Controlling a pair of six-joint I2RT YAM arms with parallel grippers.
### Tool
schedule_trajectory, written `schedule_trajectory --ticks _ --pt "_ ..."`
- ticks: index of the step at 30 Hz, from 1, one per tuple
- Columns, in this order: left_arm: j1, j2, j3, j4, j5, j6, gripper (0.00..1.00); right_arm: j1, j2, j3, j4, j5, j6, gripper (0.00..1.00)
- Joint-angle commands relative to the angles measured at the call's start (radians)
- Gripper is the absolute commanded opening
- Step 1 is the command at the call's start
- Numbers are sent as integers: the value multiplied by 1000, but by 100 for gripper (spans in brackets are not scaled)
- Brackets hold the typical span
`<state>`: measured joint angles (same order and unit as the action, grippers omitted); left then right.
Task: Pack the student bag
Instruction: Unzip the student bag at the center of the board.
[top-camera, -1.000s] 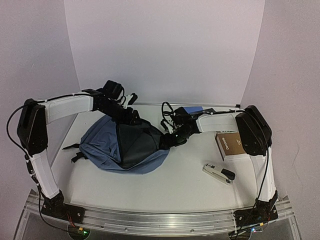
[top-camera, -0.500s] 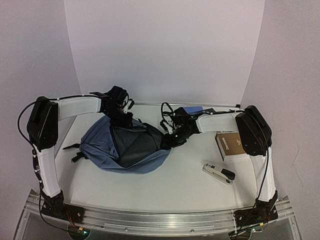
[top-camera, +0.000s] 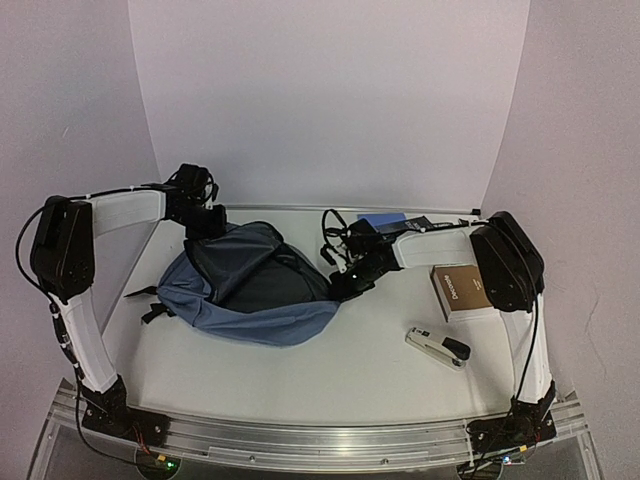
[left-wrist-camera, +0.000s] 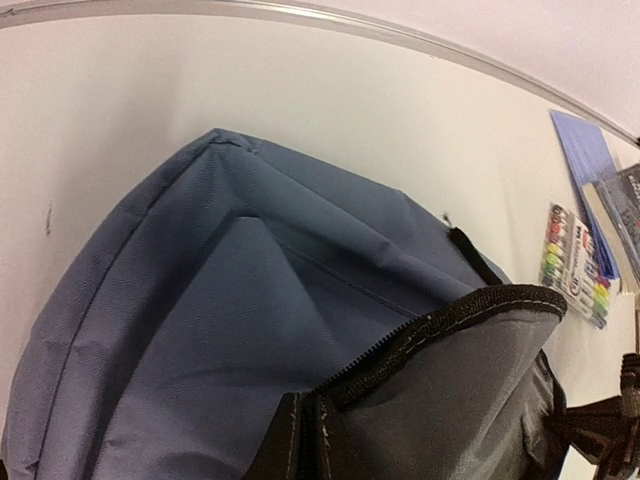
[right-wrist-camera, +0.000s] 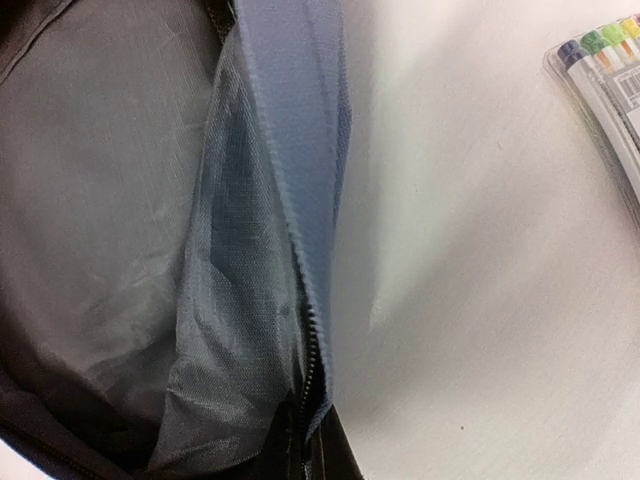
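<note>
The student bag (top-camera: 250, 290) lies on its side in the middle-left of the table, slate-blue with its dark grey lining showing through the open mouth. My left gripper (top-camera: 207, 227) is at the far-left rim of the mouth, shut on the black zipper edge (left-wrist-camera: 420, 335). My right gripper (top-camera: 346, 286) is at the right end of the mouth, shut on the zipper edge (right-wrist-camera: 312, 360) there. The rim is stretched between them. In both wrist views the fingers show at the bottom edge, pinching the fabric.
A brown box (top-camera: 460, 290) and a stapler (top-camera: 438, 347) lie right of the bag. Behind the right forearm are a blue notebook (top-camera: 383, 220) and a pack of coloured markers (left-wrist-camera: 575, 265), which also shows at the right wrist view's top corner. Purple walls enclose the table.
Both grippers have closed on the bag's rim. The left gripper has moved left and back with its edge, spreading the mouth wider. The right gripper stayed about where it was.
</note>
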<state>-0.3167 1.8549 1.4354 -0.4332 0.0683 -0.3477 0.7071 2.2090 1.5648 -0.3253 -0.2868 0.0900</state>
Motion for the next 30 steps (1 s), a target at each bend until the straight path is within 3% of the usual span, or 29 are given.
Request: schedule_trajectory --ticks 1,10,12,13,15,17,23,25,30 --pt "43 76 -18 -20 -211 -18 0 -3 -56 -40 -46 74 -39 0" --pt "37 238 -71 -41 -259 -39 0 -3 -57 -23 -47 97 -49 0" --pt "32 243 -83 -29 -242 -35 13 -2 -62 -8 -48 64 -44 2" --pt "31 240 -90 -24 -231 -31 23 -2 -67 0 -50 48 -41 6" --pt "27 211 -107 -18 -221 -20 46 -3 -89 10 -53 16 -39 23" --pt "26 160 -119 -30 -224 -14 60 -3 -118 20 -57 -3 -39 41" --pt "27 -40 -52 -154 -274 4 78 -3 -216 44 -78 2 -49 77" --pt "28 -92 -10 -208 -295 7 87 -4 -258 46 -87 13 -52 82" --pt "27 -207 78 -307 -245 13 94 -3 -347 22 -111 19 -65 89"
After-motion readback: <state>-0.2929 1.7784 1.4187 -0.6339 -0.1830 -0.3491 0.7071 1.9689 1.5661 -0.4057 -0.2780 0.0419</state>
